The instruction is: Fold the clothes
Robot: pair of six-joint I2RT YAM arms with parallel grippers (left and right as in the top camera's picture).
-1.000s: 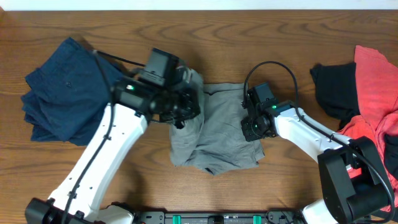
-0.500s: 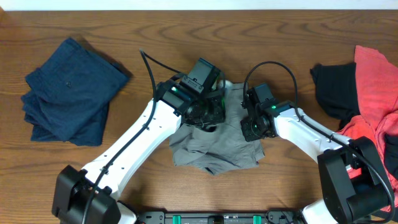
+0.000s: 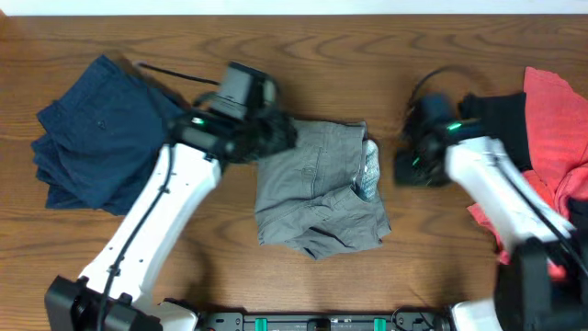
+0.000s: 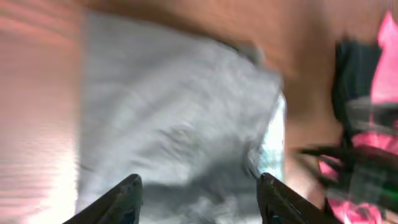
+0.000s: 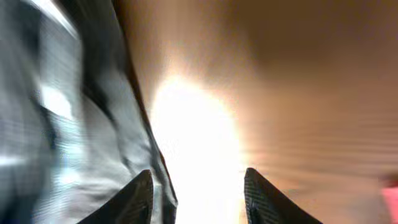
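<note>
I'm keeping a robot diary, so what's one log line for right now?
grey shorts: folded over, rumpled, centre | left gripper: open, empty | right gripper: open, empty | navy shorts: folded, far left

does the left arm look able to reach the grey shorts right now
Probably yes. The left gripper hovers open at the upper left edge of the grey shorts, nothing lies on them, and the right gripper sits off to their right.

A brown wooden table (image 3: 367, 55) is seen carrying four garments. Loosely folded grey shorts (image 3: 317, 193) are laid at its middle, and folded navy shorts (image 3: 96, 138) are set well apart at the far left. At the right edge a black garment (image 3: 496, 129) is heaped against a coral-red garment (image 3: 556, 110), the two touching.
</note>
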